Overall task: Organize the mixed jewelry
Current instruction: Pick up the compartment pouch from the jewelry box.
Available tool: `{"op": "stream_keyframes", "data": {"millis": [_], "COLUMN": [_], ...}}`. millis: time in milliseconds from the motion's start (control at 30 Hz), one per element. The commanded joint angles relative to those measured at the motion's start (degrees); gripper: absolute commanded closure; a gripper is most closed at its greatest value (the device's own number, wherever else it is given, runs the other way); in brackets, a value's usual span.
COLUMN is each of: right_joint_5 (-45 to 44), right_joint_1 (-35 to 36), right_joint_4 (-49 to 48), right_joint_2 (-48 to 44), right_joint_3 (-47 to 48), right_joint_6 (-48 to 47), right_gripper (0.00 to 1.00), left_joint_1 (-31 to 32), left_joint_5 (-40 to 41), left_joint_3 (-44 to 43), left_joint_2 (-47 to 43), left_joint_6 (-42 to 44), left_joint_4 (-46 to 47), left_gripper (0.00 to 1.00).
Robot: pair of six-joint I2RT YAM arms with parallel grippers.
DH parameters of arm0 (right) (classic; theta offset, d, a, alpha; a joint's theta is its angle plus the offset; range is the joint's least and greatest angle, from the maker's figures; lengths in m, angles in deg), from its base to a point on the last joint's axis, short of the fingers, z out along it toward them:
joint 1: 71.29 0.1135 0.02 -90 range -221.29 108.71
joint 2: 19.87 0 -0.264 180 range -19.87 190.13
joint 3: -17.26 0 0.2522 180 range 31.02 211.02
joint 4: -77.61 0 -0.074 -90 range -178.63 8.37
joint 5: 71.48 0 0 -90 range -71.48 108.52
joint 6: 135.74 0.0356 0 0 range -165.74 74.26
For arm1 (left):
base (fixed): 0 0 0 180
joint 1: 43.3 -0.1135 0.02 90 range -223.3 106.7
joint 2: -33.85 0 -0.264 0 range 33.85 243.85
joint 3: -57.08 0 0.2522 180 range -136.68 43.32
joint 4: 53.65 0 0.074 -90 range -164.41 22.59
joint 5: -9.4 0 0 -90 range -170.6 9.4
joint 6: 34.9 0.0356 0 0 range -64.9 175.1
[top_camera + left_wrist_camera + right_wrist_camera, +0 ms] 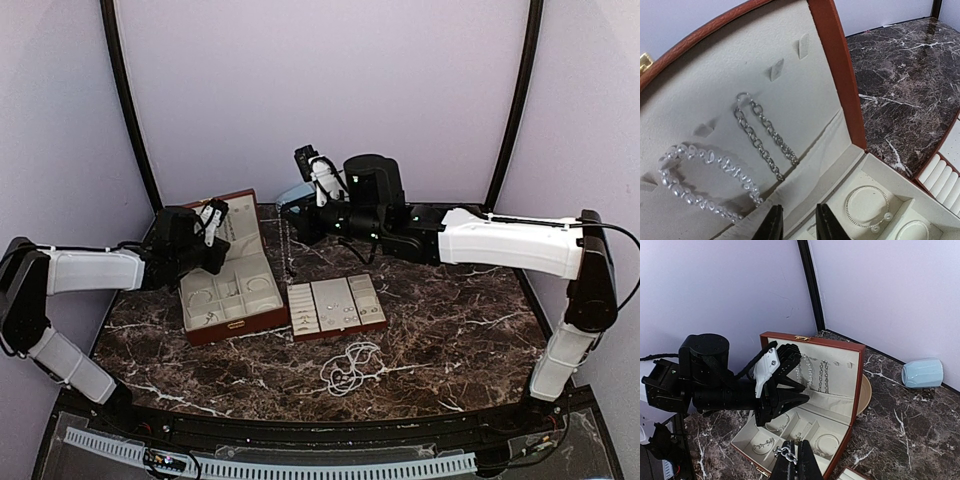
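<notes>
The left arm rises from the near left corner of the desk, folds at the elbow and reaches toward the middle. The left gripper tilts downward, its jaws slightly parted with nothing between them. The right arm climbs from the near right corner, bends, and stretches left along the far edge. The right gripper is closed, pinching a silvery chain.
</notes>
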Motion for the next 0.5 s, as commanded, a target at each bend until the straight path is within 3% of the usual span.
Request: {"op": "stream_keyframes", "data": {"millis": [0,167,467], "right_joint_5": [0.56,2.12,3.69], "right_joint_1": [-0.23,-0.23,-0.23], "right_joint_4": [-3.44,-4.14,-4.93], "right_joint_2": [-2.01,-2.6,-1.93], "right_joint_3": [0.05,-0.76,-0.78], "right_joint_6": [0.75,0.75,1.08], "right_gripper": [1.0,1.0,1.0], "left_joint_1": [-0.58,-0.54,-0.46], "left_joint_5": [0.94,3.23,3.67], "left_joint_3": [-2.72,-4.44,-4.49], "left_joint_2": [2.27,4.62,7.16], "left_joint_6": [1.03,2.45,2.9], "left_joint_4": [-1.43,-2.8,-4.03], "left_gripper": [0.69,0.6,0.59]}}
